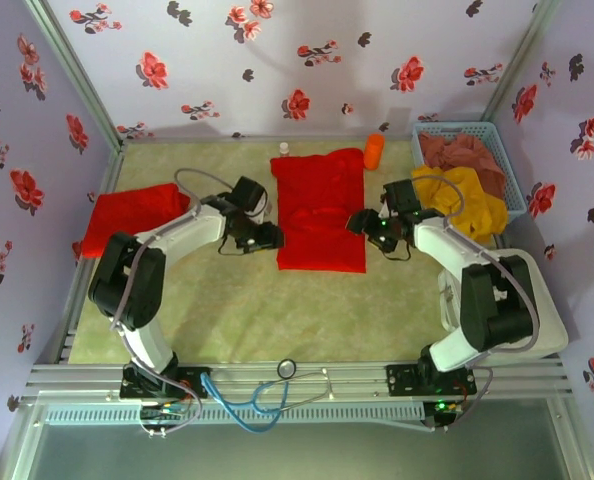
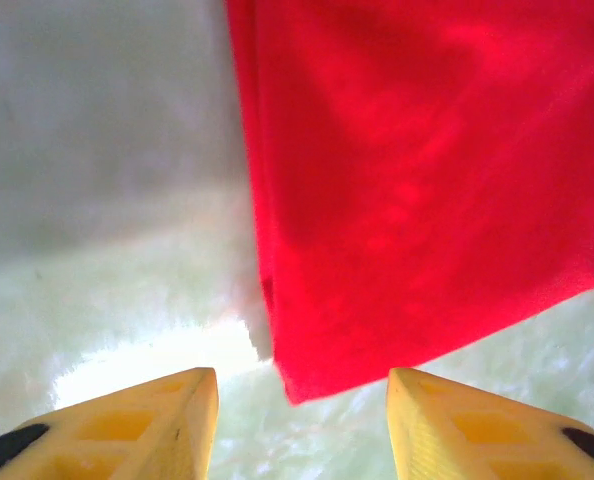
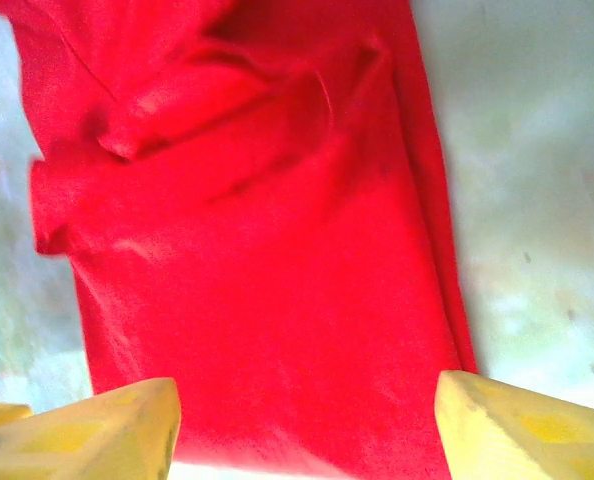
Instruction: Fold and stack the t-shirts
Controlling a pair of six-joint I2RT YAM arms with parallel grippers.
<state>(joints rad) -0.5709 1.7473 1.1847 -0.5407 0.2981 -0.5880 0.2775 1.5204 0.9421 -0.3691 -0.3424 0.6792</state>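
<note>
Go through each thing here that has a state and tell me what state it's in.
centre t-shirt, folded lengthwise, lying flat
left t-shirt, folded, lying flat
basket, holding crumpled clothes, yellow cloth spilling out
left gripper, open, empty
right gripper, open, empty

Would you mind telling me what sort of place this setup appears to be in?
Probably a purpose-built robot test booth rather than a home: floral-printed walls on metal framing, arms bolted to an aluminium rail, and a blue laundry basket.
</note>
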